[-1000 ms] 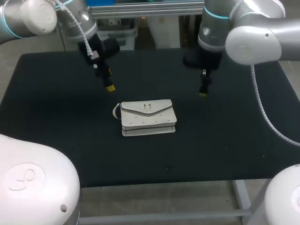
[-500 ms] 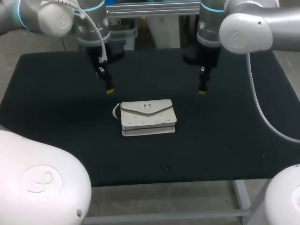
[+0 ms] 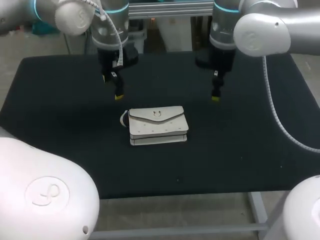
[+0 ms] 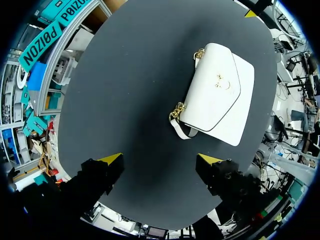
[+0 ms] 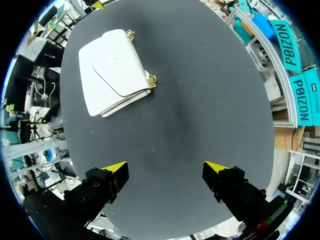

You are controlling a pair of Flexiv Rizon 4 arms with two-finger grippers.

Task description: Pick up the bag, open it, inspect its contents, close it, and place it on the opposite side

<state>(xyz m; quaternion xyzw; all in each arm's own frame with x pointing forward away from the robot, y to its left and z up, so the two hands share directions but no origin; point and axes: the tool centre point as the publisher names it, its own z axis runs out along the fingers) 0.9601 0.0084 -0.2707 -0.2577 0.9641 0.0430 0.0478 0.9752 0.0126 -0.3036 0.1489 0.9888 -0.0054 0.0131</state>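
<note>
In the head view the white bag [image 3: 158, 125] lies flat on the black worktop [image 3: 60, 130], below and between the left gripper [image 3: 118, 95] and the right gripper [image 3: 215, 97], touching neither. Its long axis runs from one gripper toward the other. The left gripper looks the nearer, hanging just off the bag's strap end. The right gripper shows only one yellow tip here, so its spread cannot be read.

In the left wrist view that gripper is released, fingers wide apart with only bare worktop between them. The bag lies ahead and off to one side, flap up, with a gold chain [image 4: 176, 112] at its nearer end.

In the right wrist view this gripper is likewise released and empty, the bag ahead and farther off. The flap is shut, so the contents are hidden, and most of the strap is out of sight
</note>
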